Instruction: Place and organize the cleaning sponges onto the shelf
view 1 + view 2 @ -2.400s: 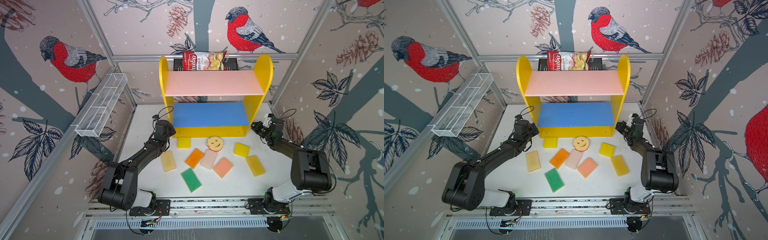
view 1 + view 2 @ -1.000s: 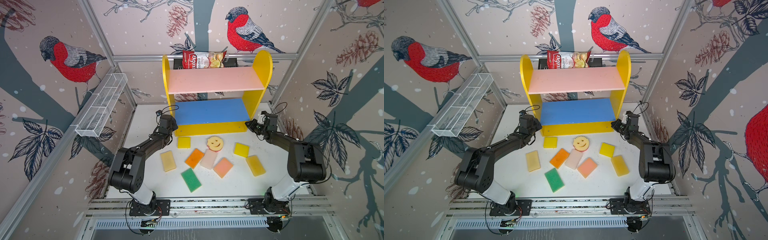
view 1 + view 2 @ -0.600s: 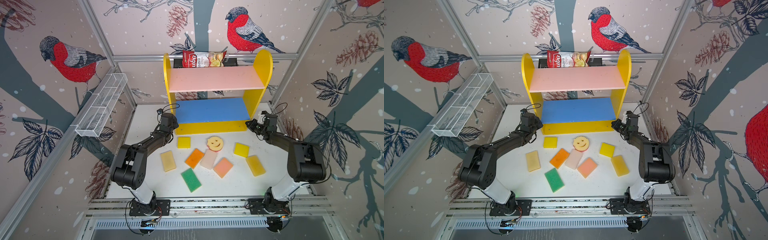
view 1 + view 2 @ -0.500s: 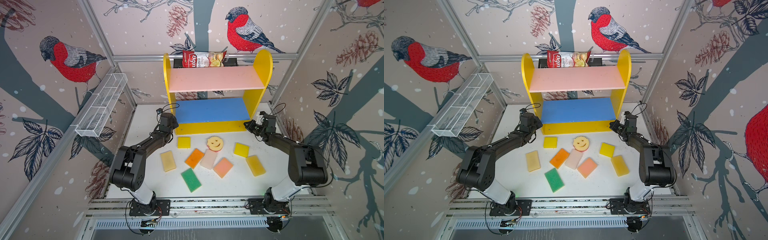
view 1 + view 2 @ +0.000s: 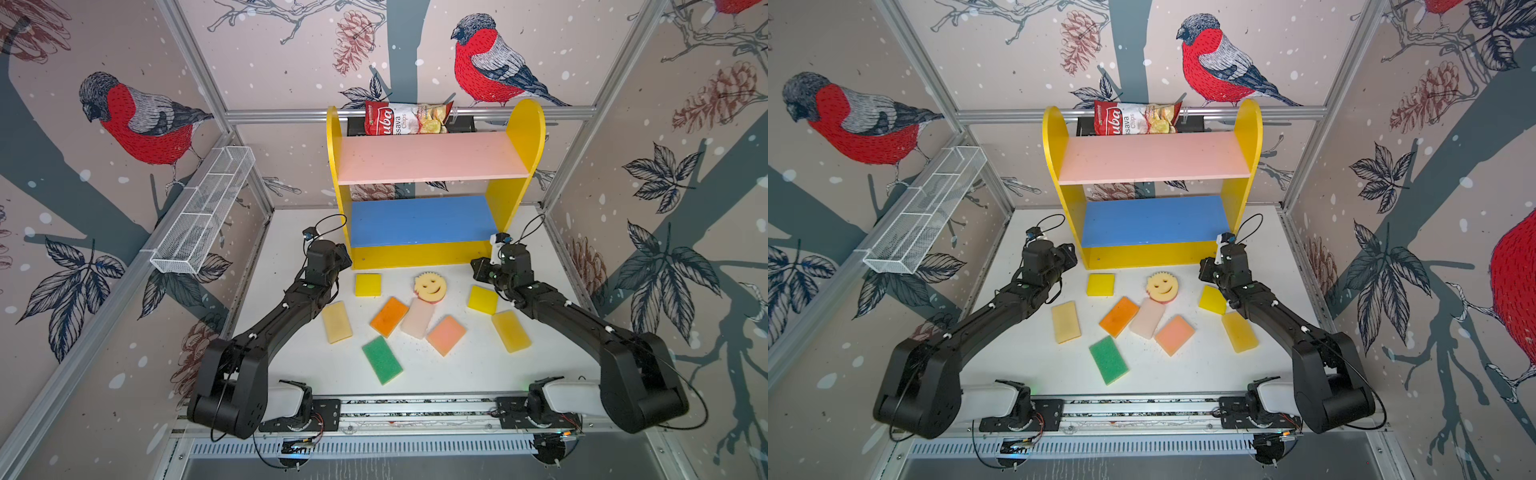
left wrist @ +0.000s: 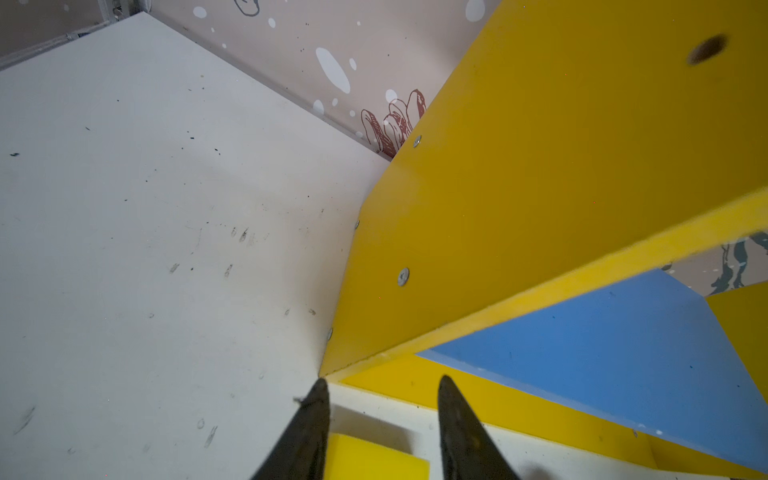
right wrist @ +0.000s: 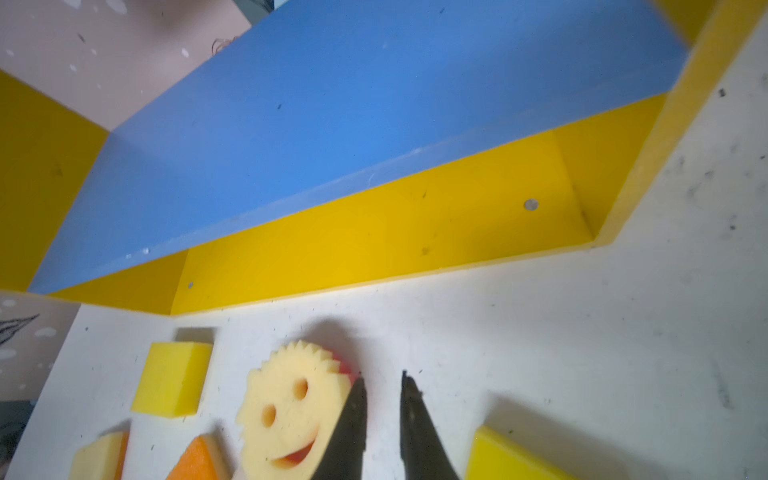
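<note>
shelf (image 5: pixel 525 137) is stood far-centre on worktop (image 5: pixel 286 241), no sponge on it | sponges (image 5: pixel 389 316) are scattered flat just near of it, in reach | left end effector (image 6: pixel 383 380) is held open, empty, at left base corner | right end effector (image 7: pixel 382 377) is narrowly parted, empty, near smiley sponge (image 7: pixel 291 407), likely first pick

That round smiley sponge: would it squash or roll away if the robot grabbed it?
The smiley sponge looks like soft foam, so it probably squashes when gripped and weighs little. It lies flat on the table, so rolling seems unlikely. It appears to touch a pale sponge, which lifting might nudge.
</note>
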Motion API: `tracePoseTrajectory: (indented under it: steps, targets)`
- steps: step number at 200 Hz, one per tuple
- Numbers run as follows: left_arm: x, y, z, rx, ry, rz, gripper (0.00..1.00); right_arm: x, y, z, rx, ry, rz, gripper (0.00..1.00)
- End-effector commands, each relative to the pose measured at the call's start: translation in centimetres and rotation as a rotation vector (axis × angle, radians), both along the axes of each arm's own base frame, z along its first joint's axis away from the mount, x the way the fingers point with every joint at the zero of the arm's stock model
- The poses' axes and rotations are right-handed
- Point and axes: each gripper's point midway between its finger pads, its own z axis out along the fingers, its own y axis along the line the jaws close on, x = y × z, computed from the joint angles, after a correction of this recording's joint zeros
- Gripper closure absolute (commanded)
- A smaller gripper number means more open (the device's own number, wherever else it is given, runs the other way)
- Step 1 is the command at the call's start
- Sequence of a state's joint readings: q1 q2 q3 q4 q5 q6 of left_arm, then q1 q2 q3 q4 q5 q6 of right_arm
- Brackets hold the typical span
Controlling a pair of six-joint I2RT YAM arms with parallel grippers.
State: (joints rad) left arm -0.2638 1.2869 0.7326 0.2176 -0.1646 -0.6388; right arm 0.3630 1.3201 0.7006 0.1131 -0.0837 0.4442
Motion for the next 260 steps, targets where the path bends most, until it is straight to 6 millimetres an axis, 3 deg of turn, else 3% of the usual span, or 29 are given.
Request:
tracePoseTrajectory:
  steps: [1, 37, 64, 110, 133, 141, 159, 172, 213, 238, 260]
  targets:
    - [-1.3, 0.8, 0.4, 0.013, -0.008, 0.022, 0.5, -0.9, 1.0, -0.4, -0.062, -0.007, 0.009, 0.82]
    - [-2.7, 1.0, 1.6, -0.005, -0.041, 0.019, 0.41, -3.3, 7.0, -1.3, -0.067, 0.014, 0.15, 0.82]
    - [-3.3, 0.5, 1.1, -0.021, -0.024, -0.009, 0.28, -5.9, 11.3, -2.0, -0.142, 0.004, 0.253, 0.77]
    - [-4.3, -0.2, 0.3, -0.01, 0.014, -0.064, 0.28, -10.3, 17.2, -2.4, -0.184, 0.0, 0.439, 0.55]
    - [-5.0, -0.6, 0.0, -0.031, 0.013, -0.084, 0.3, -11.1, 19.1, -4.0, -0.222, 0.031, 0.486, 0.52]
    - [-5.2, -0.7, -0.3, -0.039, 0.015, -0.084, 0.31, -10.9, 19.6, -4.6, -0.231, 0.043, 0.495, 0.58]
    - [-5.6, -0.7, -1.2, -0.061, 0.024, -0.079, 0.33, -9.8, 20.7, -4.8, -0.223, 0.033, 0.474, 0.83]
    - [-5.9, -0.8, -2.3, -0.076, 0.039, -0.08, 0.35, -8.7, 21.6, -4.5, -0.196, 0.012, 0.452, 0.92]
    - [-6.3, -2.0, -5.4, -0.102, 0.107, -0.105, 0.37, -4.4, 21.9, -5.6, -0.142, 0.051, 0.309, 0.98]
    - [-5.9, -2.8, -5.8, -0.101, 0.116, -0.119, 0.37, -2.3, 19.7, -7.0, -0.151, 0.09, 0.22, 0.98]
    - [-5.5, -3.2, -5.9, -0.1, 0.114, -0.123, 0.37, -1.4, 16.6, -8.7, -0.168, 0.153, 0.146, 0.98]
